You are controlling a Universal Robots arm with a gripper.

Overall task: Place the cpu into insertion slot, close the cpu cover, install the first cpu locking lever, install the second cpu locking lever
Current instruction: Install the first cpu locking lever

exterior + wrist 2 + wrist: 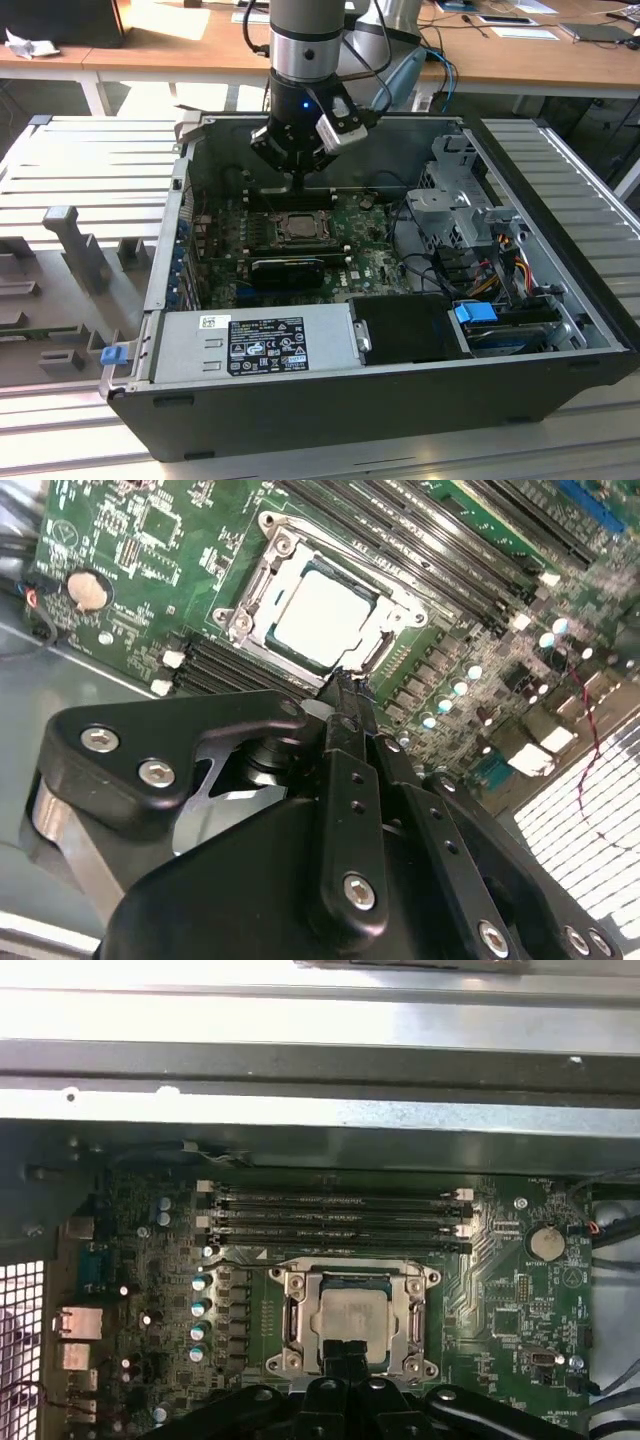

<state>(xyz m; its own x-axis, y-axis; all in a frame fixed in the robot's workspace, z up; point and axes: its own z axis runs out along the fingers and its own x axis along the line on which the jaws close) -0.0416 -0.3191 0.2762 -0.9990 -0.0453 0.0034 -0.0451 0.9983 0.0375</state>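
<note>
1. Fingers (349, 730): pressed together, nothing held, tips at cpu cover (297, 1320) edge, 12 o'clock of insertion slot (275, 230) in exterior view.
2. Cpu (352, 1315): seated in slot, cover down.
3. Risk: tip slip scrapes motherboard (500, 1300).

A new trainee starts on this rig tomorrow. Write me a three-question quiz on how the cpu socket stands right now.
1. True or false: the cpu lies in the insertion slot.
2. The cpu cover is: A) folded down flat around the chip; B) standing upright; C) lying outside the computer case.
3. Name the task part nearest the tips of the gripper in both wrist views.

Key: 1 true; 2 A; 3 the cpu cover, at its edge.
</note>
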